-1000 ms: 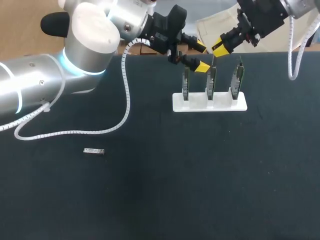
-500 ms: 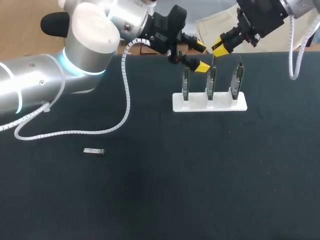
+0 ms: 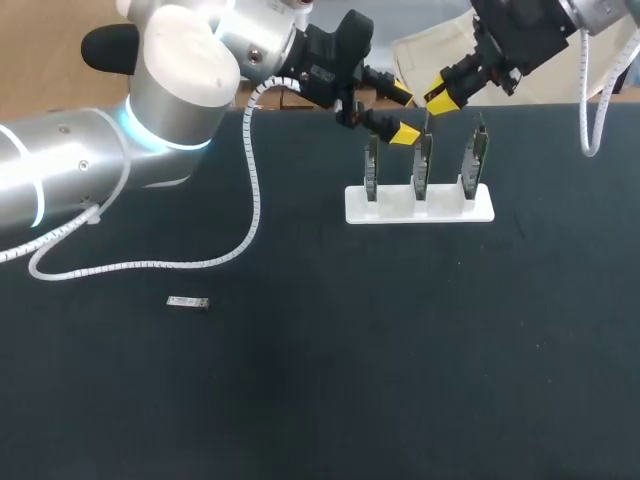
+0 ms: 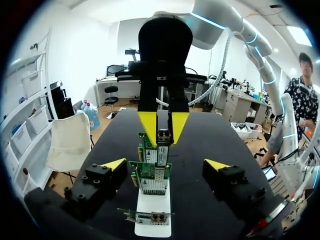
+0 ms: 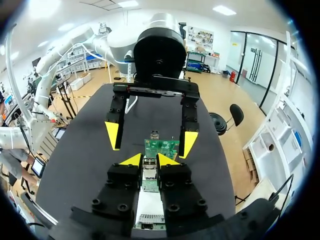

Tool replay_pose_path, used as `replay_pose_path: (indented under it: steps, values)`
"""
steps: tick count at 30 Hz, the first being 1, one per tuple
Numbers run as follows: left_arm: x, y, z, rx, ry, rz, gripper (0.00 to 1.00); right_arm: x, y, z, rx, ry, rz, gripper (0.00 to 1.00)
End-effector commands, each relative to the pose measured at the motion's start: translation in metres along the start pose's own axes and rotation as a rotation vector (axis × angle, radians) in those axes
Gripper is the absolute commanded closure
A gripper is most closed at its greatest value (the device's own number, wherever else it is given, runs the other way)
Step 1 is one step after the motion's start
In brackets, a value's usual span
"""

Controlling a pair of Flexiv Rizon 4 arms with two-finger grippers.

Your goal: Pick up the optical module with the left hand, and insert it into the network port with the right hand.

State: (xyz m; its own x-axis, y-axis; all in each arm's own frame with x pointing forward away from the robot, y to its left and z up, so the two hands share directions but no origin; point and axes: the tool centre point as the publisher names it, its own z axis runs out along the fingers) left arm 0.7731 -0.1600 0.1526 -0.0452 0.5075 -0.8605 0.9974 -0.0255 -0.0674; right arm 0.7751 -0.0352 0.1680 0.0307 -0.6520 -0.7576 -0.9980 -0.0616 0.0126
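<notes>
Optical module [image 5: 149,171], gripped by the right end effector [image 5: 150,160] above the middle network card [image 3: 424,165], could jam if tilted (or clip the open left end effector [image 4: 166,164] nearby).

Head view: right arm [image 3: 596,12] cut off by the frame edge. Small piece [image 3: 187,302] on the table [image 3: 320,400]: too small to identify. Right wrist view: right gripper [image 5: 149,161] covers most of the module [image 4: 163,136] it clamps.

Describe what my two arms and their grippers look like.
The left arm has silver-white round links, a glowing blue ring and a white coiled cable. The right arm is silver, likewise cabled. The left gripper and right gripper are black with bright yellow tips.
</notes>
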Motion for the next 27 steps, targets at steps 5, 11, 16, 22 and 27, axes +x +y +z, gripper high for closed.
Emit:
replay_pose_path:
  steps: [5,11,16,22,27]
  values:
    - [-0.0008,0.0016,-0.0001,0.004,0.005,-0.001,0.0,0.002,0.0079,0.0032,0.011,0.02,-0.012,1.0]
    - [-0.0008,0.0016,-0.0001,0.004,0.005,-0.001,0.0,0.0056,0.0096,0.0019,0.018,0.025,-0.008,1.0]
    - [-0.0008,0.0016,-0.0001,0.004,0.005,-0.001,0.0,0.0064,0.0091,-0.0012,0.032,0.018,-0.001,1.0]
    - [-0.0008,0.0016,-0.0001,0.004,0.005,-0.001,0.0,0.0045,0.0082,-0.0027,0.043,0.014,-0.008,1.0]
    - [-0.0008,0.0016,-0.0001,0.004,0.005,-0.001,0.0,0.0032,0.0066,-0.003,0.049,0.012,-0.013,1.0]
